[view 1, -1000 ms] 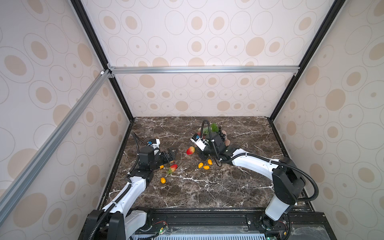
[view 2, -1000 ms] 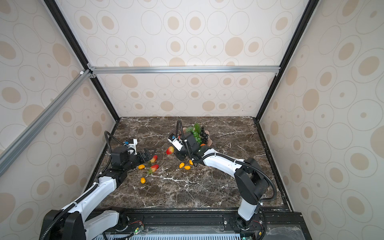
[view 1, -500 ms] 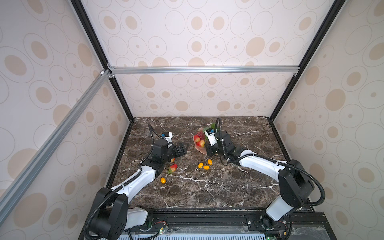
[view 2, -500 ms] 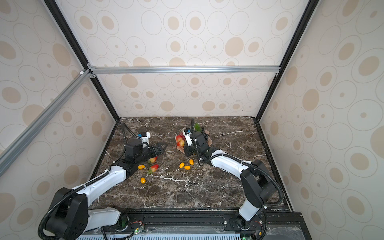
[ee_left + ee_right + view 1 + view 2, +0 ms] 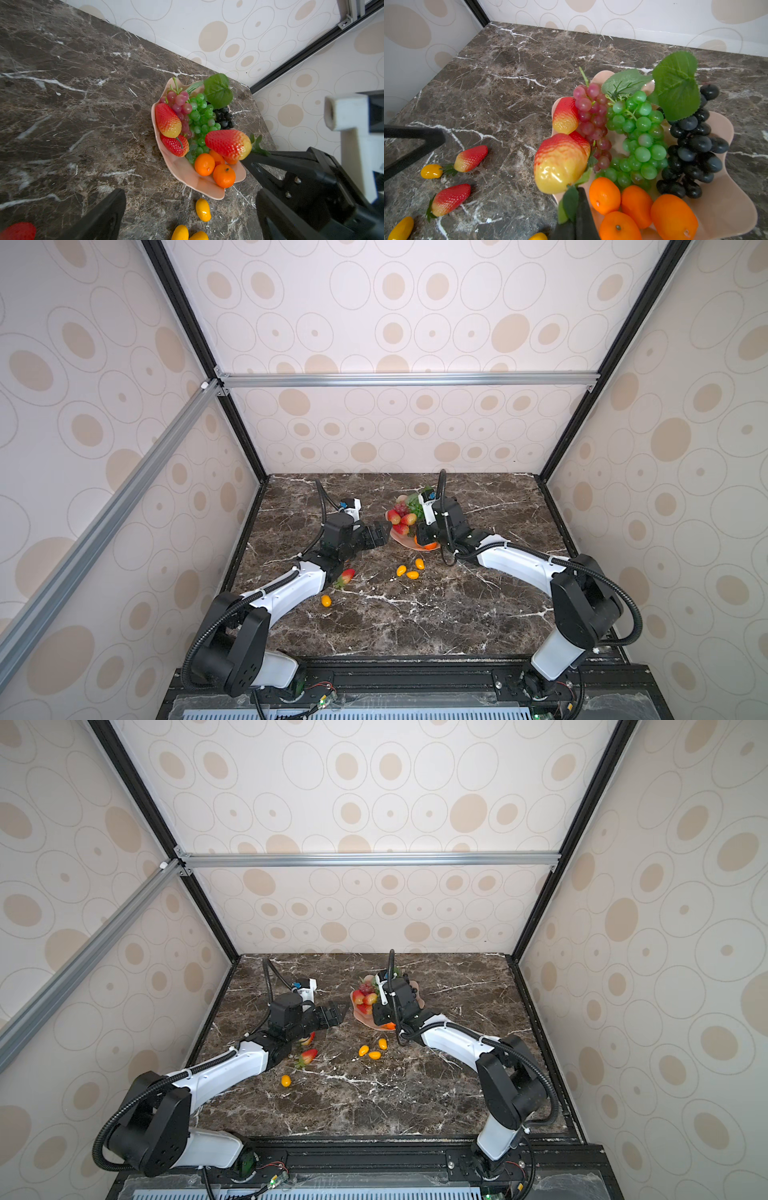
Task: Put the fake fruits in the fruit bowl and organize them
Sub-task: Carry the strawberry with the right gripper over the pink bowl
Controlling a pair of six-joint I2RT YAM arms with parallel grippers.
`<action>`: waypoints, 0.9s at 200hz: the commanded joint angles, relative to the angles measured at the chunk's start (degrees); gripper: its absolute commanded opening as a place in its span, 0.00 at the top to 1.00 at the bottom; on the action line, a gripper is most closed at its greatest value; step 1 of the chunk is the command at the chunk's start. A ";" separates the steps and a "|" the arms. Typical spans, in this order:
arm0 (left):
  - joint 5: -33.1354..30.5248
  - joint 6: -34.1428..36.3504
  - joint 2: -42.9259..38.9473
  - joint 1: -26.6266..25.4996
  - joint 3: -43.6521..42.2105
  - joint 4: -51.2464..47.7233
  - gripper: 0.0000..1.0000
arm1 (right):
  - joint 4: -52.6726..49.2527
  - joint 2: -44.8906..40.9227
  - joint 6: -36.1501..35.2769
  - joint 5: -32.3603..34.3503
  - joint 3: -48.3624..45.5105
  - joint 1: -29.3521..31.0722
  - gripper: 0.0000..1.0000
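The pale pink fruit bowl [image 5: 726,207] [image 5: 400,538] holds red, green and black grape bunches, two strawberries and several tangerines. My right gripper [image 5: 578,197] is shut on the green leaves of a red-and-yellow strawberry [image 5: 560,164] [image 5: 227,143], which hangs over the bowl's near-left rim. My left gripper [image 5: 191,195] [image 5: 376,536] is open and holds nothing, just left of the bowl and well above the table. Two strawberries [image 5: 471,158] [image 5: 450,198] and several yellow ovals [image 5: 411,570] [image 5: 326,600] lie loose on the marble.
Three of the ovals [image 5: 203,209] lie close to the bowl's front rim, between my left gripper's fingers [image 5: 104,216] in the left wrist view. One loose strawberry [image 5: 347,576] lies beside the left forearm. Patterned walls enclose the table on three sides.
My right gripper has carried the strawberry from left of the bowl to over it. The left arm has reached forward and right, bringing its open gripper up to the bowl's left side.
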 commanded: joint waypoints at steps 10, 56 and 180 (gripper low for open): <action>-1.35 1.30 -0.56 -0.72 2.03 1.43 0.02 | -1.41 2.79 1.60 -1.16 2.42 -2.05 1.00; -1.36 1.00 -1.01 -0.83 1.08 1.64 0.02 | -3.35 5.78 0.76 -4.44 4.91 -4.09 1.00; -0.33 1.16 -0.20 -0.76 1.90 1.00 0.02 | -8.62 7.36 -8.43 -20.87 7.40 -5.73 1.00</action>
